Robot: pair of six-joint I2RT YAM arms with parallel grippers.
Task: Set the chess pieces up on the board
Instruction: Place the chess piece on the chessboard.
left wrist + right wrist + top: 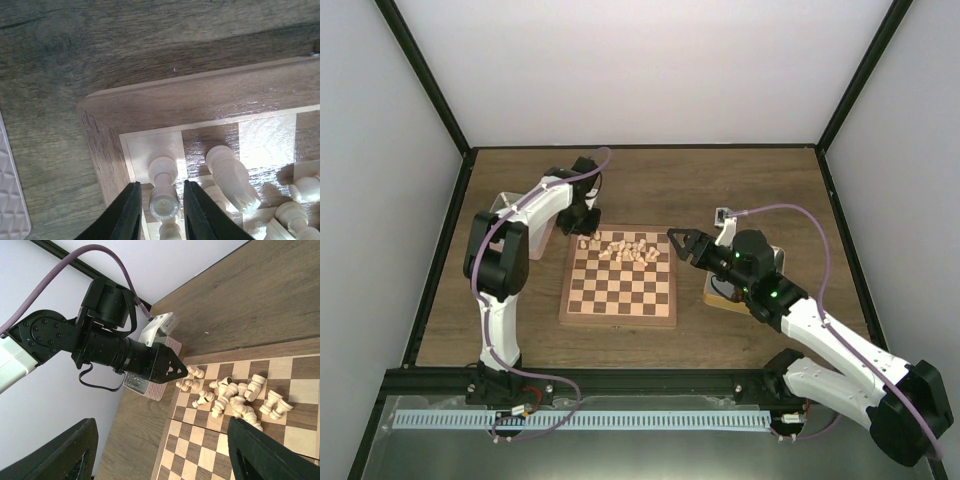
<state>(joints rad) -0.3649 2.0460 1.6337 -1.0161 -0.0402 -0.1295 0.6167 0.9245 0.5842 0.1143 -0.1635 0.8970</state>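
The left gripper [162, 215] has its fingers close on both sides of one chess piece [164, 206]. It may be pinching it, but the tight view hides that. The piece is at the corner of the board [200, 102] nearest the table's far left corner. The gripper should open softly and lift straight up, not bumping the other chess pieces [232, 177]. The right gripper [682, 243] hangs spread wide.

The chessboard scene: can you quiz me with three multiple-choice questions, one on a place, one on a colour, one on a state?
1. Where do the chess pieces lie? A near rows; B far rows of the board; C off it.
2. Their colour? A black; B red; C pale cream.
3. The right gripper is: A open, empty; B shut on a pawn; C out of view.
Answers: B, they cluster at the far edge; C, all are light wood; A, its fingers stand wide apart with nothing between.
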